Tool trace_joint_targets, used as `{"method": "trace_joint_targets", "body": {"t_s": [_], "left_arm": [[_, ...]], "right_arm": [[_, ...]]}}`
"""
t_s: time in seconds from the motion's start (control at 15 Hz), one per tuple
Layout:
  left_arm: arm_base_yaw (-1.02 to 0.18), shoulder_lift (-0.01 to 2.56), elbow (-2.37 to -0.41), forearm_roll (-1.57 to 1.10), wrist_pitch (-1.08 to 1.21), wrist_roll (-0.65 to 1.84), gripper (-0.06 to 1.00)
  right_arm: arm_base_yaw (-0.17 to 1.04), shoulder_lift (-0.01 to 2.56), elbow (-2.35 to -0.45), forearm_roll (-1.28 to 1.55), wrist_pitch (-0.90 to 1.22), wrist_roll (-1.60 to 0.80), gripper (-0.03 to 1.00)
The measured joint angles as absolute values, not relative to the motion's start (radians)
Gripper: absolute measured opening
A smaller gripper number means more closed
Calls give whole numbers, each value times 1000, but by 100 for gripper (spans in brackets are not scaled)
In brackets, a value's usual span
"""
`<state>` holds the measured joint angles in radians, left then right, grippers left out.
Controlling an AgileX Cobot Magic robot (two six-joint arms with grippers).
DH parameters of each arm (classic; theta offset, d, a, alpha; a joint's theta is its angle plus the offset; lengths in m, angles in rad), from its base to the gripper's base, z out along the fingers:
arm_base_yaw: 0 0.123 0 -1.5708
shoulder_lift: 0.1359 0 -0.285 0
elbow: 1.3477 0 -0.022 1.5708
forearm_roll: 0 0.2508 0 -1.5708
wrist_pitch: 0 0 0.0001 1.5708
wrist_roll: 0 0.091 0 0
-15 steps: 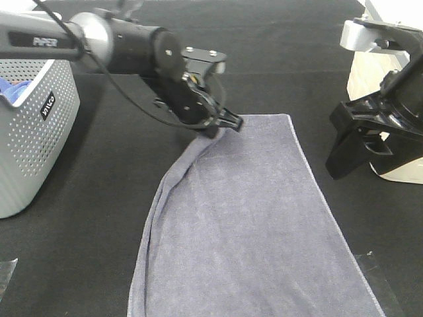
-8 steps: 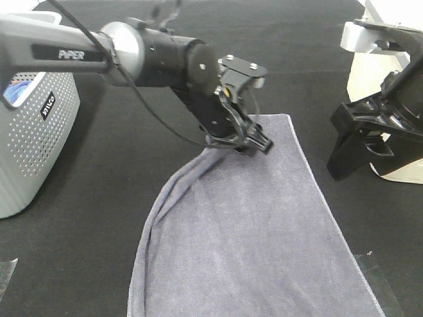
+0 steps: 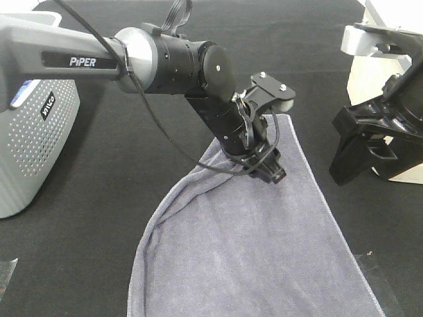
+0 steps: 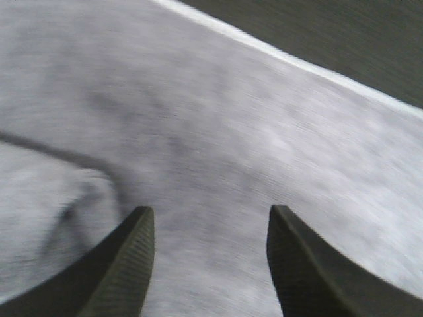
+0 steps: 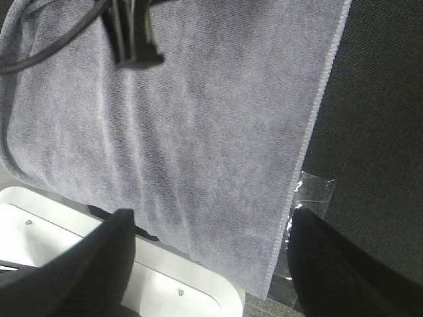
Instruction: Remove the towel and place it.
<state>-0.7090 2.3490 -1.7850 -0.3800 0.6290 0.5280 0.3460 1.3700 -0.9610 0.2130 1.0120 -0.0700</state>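
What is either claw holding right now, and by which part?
Nothing. The left claw is open over the towel with no cloth between its fingers; the right claw is open and empty.

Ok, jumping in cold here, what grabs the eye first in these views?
The big slate-grey towel spread over the black table, filling the lower middle of the high view. The left gripper hangs over its far end, jaws open and empty. A perforated grey basket sits at the left edge; the right gripper stands open at the right.
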Motion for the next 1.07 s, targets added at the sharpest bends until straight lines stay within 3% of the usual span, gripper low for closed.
{"method": "trace_joint_targets", "body": {"t_s": [0.2,0.73,1.07], "left_arm": [[-708,2348,-1796,-478,659,609,51],[-591,2295,-1883,-378,721,265,51],[-584,2335,-1883,-229,788,106,51]], "right_arm": [[346,1370,-961,213,1012,-69,63],[346,1370,-961,213,1017,-69,63],[346,1370,-961,213,1017,-69,63]]}}
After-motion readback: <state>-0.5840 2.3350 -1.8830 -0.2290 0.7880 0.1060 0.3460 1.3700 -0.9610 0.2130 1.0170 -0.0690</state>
